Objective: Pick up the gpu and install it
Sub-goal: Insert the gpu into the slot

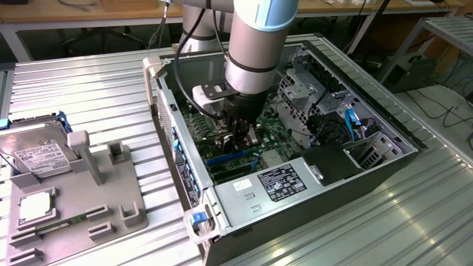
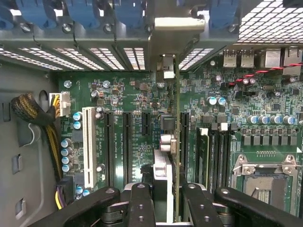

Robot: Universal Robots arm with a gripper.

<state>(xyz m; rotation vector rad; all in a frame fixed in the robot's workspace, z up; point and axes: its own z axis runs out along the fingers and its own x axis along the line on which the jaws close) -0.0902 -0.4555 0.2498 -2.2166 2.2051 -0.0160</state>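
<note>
Green gpu (image 2: 163, 175) standing edge-on over motherboard (image 2: 123, 94); black gripper (image 2: 168, 195) clamping it narrowly inside open computer case (image 1: 333, 213).

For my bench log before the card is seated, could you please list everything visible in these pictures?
computer case: one, black and grey, open, on ribbed metal table.
motherboard: one, green, case floor.
gpu: one, green, edge-on above motherboard.
power supply: one, silver, in case, nearest the exterior camera.
cable bundle: one, yellow and black, beside motherboard.
hard drive: one, silver, on grey fixture, exterior view's left.
gripper: one, black, shut on gpu.
arm: one, silver and blue, reaching into case.
</note>
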